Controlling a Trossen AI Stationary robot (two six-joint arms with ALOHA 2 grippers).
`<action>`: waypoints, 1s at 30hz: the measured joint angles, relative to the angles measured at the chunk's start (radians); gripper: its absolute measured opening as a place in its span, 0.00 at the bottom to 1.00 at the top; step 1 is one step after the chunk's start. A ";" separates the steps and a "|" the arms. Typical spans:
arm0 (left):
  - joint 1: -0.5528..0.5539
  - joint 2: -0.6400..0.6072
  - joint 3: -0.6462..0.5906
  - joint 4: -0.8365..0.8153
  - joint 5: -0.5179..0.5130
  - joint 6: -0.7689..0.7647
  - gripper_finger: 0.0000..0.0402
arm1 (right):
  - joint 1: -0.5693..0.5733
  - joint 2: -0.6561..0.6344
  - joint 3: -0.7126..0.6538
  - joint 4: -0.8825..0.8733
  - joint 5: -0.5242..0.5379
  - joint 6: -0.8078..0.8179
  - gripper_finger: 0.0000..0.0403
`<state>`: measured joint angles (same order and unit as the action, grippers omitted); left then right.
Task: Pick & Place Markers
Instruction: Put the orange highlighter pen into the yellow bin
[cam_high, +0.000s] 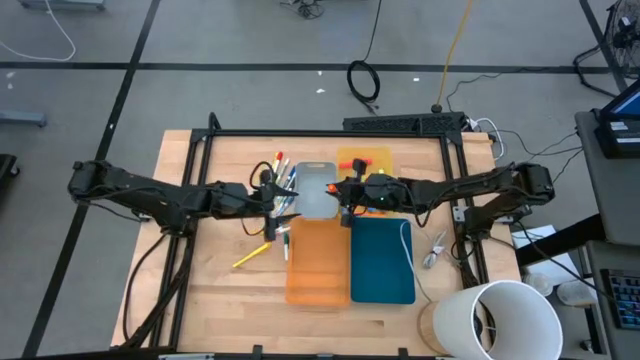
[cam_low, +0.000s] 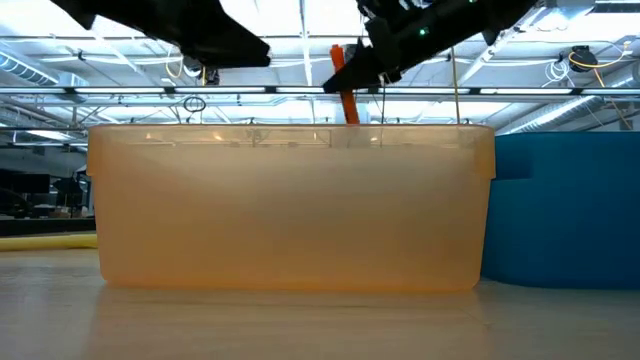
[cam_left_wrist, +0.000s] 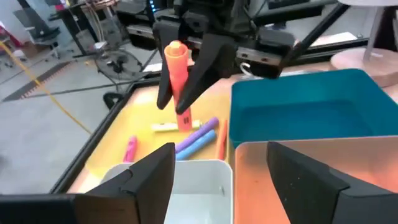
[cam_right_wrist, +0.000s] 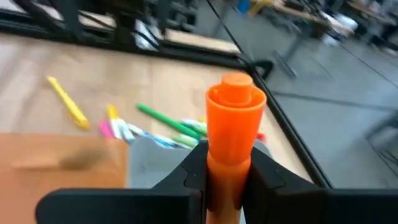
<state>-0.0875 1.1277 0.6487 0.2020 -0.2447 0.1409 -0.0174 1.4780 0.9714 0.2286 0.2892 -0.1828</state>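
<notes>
My right gripper (cam_high: 348, 195) is shut on an orange marker (cam_right_wrist: 235, 118) and hovers where the clear tray (cam_high: 316, 188) meets the yellow tray (cam_high: 366, 160). My left gripper (cam_high: 277, 205) is open and empty at the clear tray's left edge, facing the right gripper (cam_left_wrist: 186, 74). A pile of mixed-colour markers (cam_high: 281, 178) lies on the table to the left of the clear tray. A yellow marker (cam_high: 251, 256) and a green-and-white one (cam_high: 285, 243) lie apart from it. Several more markers (cam_left_wrist: 196, 140) lie in the yellow tray. My right gripper pinches the orange marker's barrel (cam_right_wrist: 230, 165) between its two fingers (cam_left_wrist: 208, 62), which come in nearly sideways from the right and lie across it. The marker stands nearly upright. Its capped end (cam_left_wrist: 175, 50) sticks up past the fingers and its lower end (cam_low: 349, 112) hangs clear above the trays.
An orange tray (cam_high: 318, 262) and a teal tray (cam_high: 382, 262) sit side by side toward the near edge. A white cord (cam_high: 407, 245) crosses the teal tray's right side. A large white cylinder (cam_high: 505, 320) stands at the near right corner. A black frame (cam_high: 330, 133) borders the work area.
</notes>
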 joint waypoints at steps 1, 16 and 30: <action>0.000 -0.020 0.000 -0.034 -0.015 -0.008 0.62 | -0.002 -0.010 0.000 -0.032 0.017 0.012 0.11; 0.006 -0.141 0.000 -0.274 -0.159 -0.102 0.56 | -0.079 -0.179 -0.184 -0.109 0.111 0.177 0.11; 0.011 -0.131 0.000 -0.280 -0.168 -0.120 0.54 | -0.147 -0.218 -0.270 0.007 0.126 0.200 0.15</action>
<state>-0.0761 0.9966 0.6487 -0.0782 -0.4126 0.0211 -0.1642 1.2598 0.7017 0.2357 0.4150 0.0174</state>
